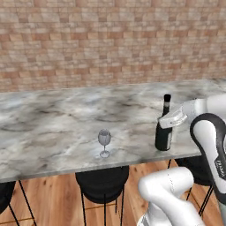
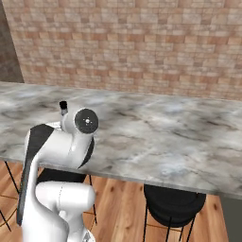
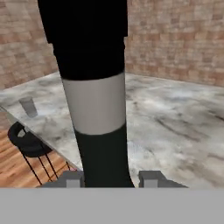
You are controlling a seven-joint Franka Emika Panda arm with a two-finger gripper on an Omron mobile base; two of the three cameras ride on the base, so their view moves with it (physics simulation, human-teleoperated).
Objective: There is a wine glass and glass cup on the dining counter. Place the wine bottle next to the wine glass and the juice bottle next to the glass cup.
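The wine bottle (image 1: pixel 164 132) stands upright on the near edge of the marble bench (image 1: pixel 53 123), and the pincer (image 1: pixel 170 120) is closed around its neck, coming in from the side away from the wine glass. In the hand view the bottle (image 3: pixel 94 100) rises straight up between the two dark finger tips (image 3: pixel 72 178), its pale label band in the middle of the frame, so the grip looks square on a vertical long axis.

What matters now is where the wine glass (image 1: pixel 104 142) lies from the bottle: it is along the same front edge of the bench, on the bottle's left as the left base view looks at it, some way apart with bare marble between them. From the hand's camera the glass (image 3: pixel 28 106) shows as a faint shape off to the bottle's left, near the bench corner above a black stool (image 3: pixel 26 142).

My reading is that the bottle is gripped but not yet beside the glass, so the coming move is a sideways carry toward the glass along the bench edge, keeping the bottle upright. The risk I see is the glass itself: slight, stemmed and close to the edge, easily knocked if the bottle is brought in too near
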